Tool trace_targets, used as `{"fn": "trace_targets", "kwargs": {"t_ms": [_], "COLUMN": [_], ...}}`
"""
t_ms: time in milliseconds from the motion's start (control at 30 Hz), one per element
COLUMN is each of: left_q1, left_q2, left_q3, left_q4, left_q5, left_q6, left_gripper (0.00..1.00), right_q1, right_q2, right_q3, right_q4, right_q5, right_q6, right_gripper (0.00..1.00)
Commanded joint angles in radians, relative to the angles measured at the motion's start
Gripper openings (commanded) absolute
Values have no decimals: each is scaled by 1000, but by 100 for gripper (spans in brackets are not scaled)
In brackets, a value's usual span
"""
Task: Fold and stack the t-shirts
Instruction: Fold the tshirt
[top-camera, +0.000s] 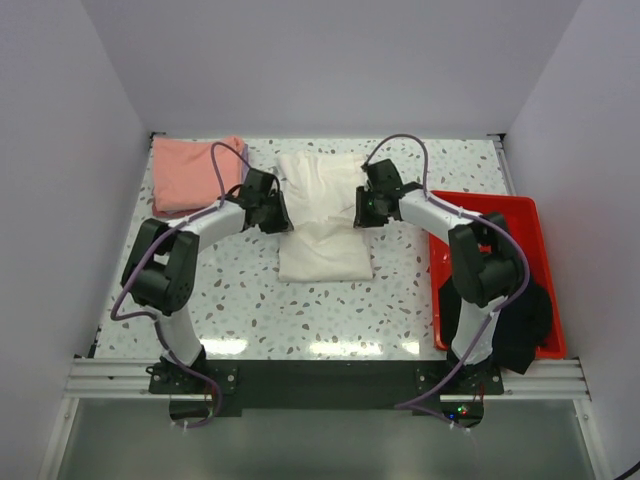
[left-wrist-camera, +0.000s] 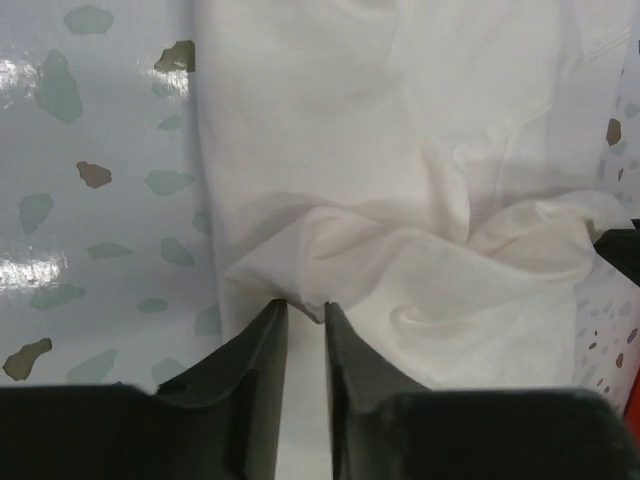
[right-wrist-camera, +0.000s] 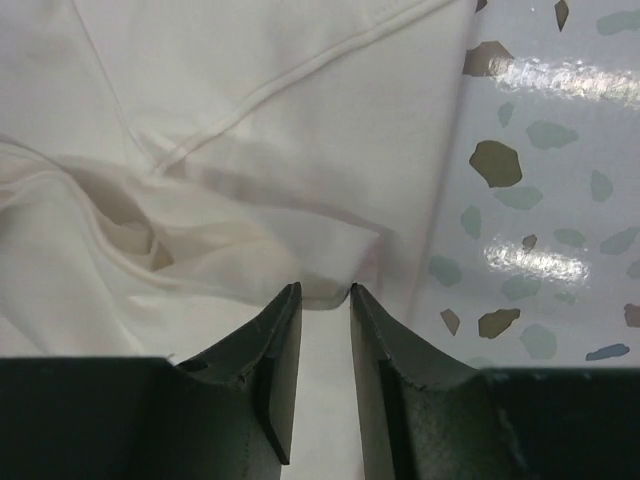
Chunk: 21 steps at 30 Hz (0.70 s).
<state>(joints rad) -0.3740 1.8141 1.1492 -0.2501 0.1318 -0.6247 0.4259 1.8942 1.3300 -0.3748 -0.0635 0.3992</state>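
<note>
Setting: a robot test cell in a lab. Plain white walls enclose a speckled table on three sides. A left arm and a right arm are bolted to an aluminium rail at the near edge. Purple cables loop along both arms. A red tray sits on the right of the table.
</note>
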Motion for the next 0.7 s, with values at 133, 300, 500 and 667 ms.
{"fn": "trace_targets", "kwargs": {"t_ms": [133, 300, 500, 667], "left_q1": [10, 10, 10, 9], "left_q2": [-36, -160, -340, -467], "left_q3": [64, -20, -189, -343], "left_q4": [32, 37, 31, 12], "left_q5": [61, 43, 19, 14], "left_q6": [43, 31, -3, -21], "left_gripper": [74, 100, 100, 100], "right_q1": [-10, -7, -4, -6], "right_q2": [-19, -118, -271, -362], "right_q3": [104, 29, -116, -247], "right_q4": [-32, -19, 11, -4], "right_q5": [13, -53, -107, -119], "right_q6": [-48, -62, -40, -19], "right_gripper": [49, 99, 99, 99]}}
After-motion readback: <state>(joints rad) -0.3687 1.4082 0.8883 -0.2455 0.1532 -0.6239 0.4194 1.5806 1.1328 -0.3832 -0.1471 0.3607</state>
